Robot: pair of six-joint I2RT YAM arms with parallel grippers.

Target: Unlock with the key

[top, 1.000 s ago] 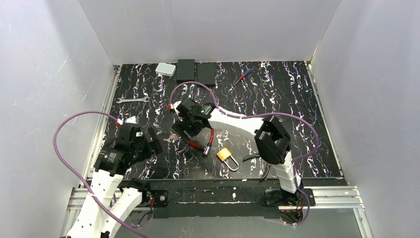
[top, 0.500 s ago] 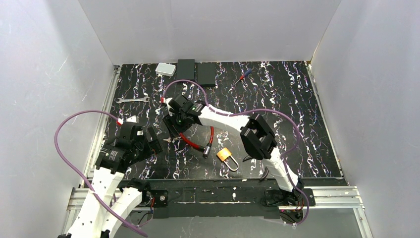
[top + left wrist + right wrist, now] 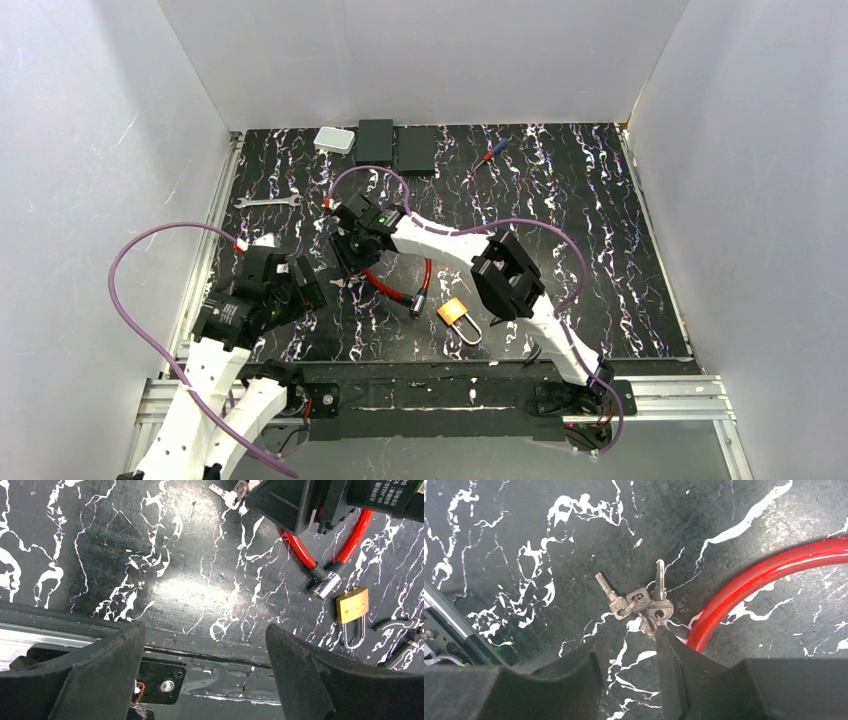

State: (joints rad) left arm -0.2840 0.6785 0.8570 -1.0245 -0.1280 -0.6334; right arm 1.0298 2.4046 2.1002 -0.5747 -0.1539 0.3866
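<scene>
A small bunch of silver keys [image 3: 639,602] lies on the black marbled table, left of a red cable lock [image 3: 754,577]. My right gripper [image 3: 631,632] is open with a narrow gap, low over the table just short of the keys; its right fingertip [image 3: 663,635] is close to the key ring. In the top view the right gripper [image 3: 350,258] sits above the keys [image 3: 336,284]. A brass padlock [image 3: 453,312] lies shut near the front edge, also in the left wrist view [image 3: 352,605]. My left gripper [image 3: 205,630] is open wide and empty over the front edge.
A wrench [image 3: 268,202] lies at the left. A white box [image 3: 334,140], two black boxes [image 3: 375,141] and a screwdriver [image 3: 492,150] lie along the back. The red cable [image 3: 398,288] curls between keys and padlock. The metal rail [image 3: 60,635] runs along the front edge.
My right arm has swung left and lowered from over the red cable to the keys. The left arm has barely moved.
</scene>
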